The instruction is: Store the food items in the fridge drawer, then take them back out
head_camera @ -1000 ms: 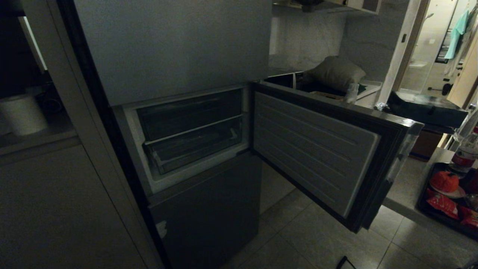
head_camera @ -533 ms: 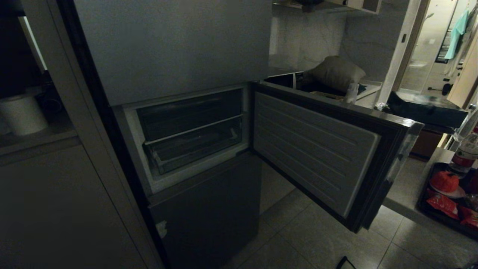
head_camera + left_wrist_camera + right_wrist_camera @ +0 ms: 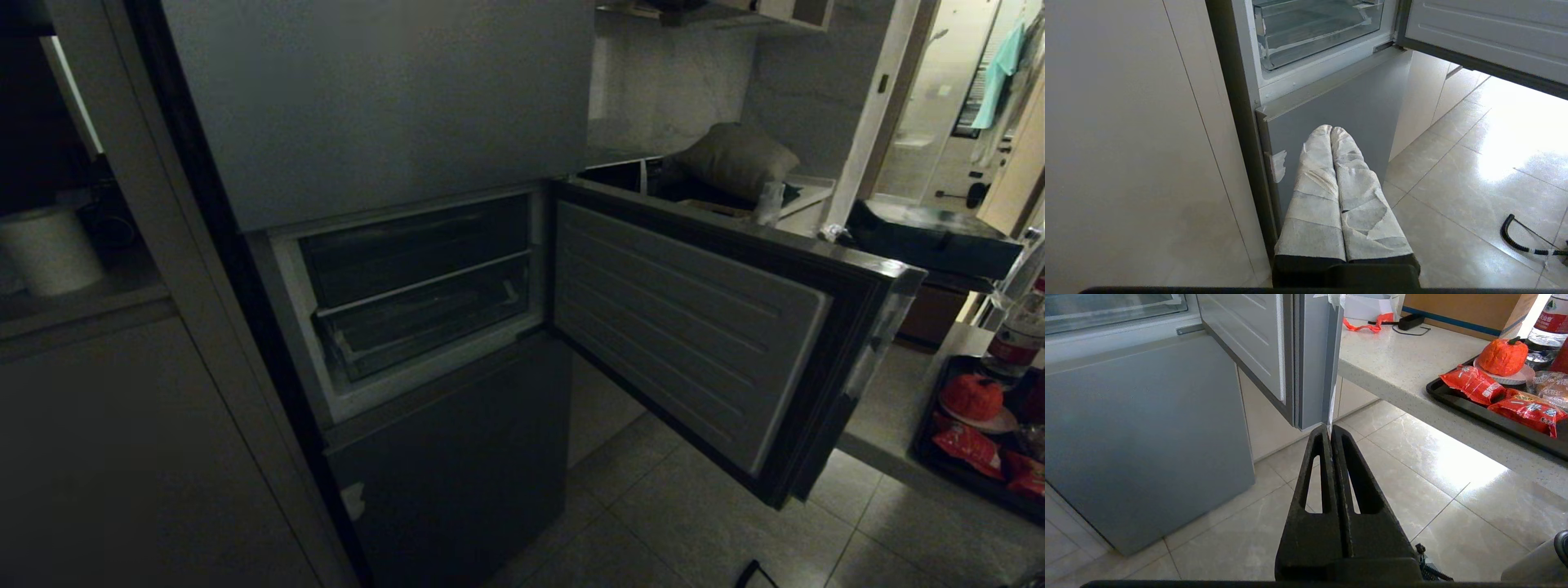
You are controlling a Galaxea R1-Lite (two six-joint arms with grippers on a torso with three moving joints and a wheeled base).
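The fridge drawer [image 3: 424, 322] of clear plastic sits in the open middle compartment, and its see-through front [image 3: 1318, 32] holds nothing. The food items lie on a black tray at the right: a round, lumpy orange-red piece [image 3: 971, 396] [image 3: 1502, 357] on a small plate, and red packets [image 3: 967, 445] [image 3: 1472, 384] beside it. My left gripper [image 3: 1332, 128], wrapped in white, is shut and empty, low before the fridge's bottom door. My right gripper [image 3: 1329, 428], black, is shut and empty over the floor, pointing at the open door's lower corner. Neither arm shows in the head view.
The compartment door [image 3: 694, 327] swings wide to the right, between fridge and counter [image 3: 1392, 367]. The black tray [image 3: 1474, 410] also carries a labelled bottle [image 3: 1016, 339]. A cabinet panel [image 3: 122, 449] stands left of the fridge. A black cable [image 3: 1515, 241] lies on the tiled floor.
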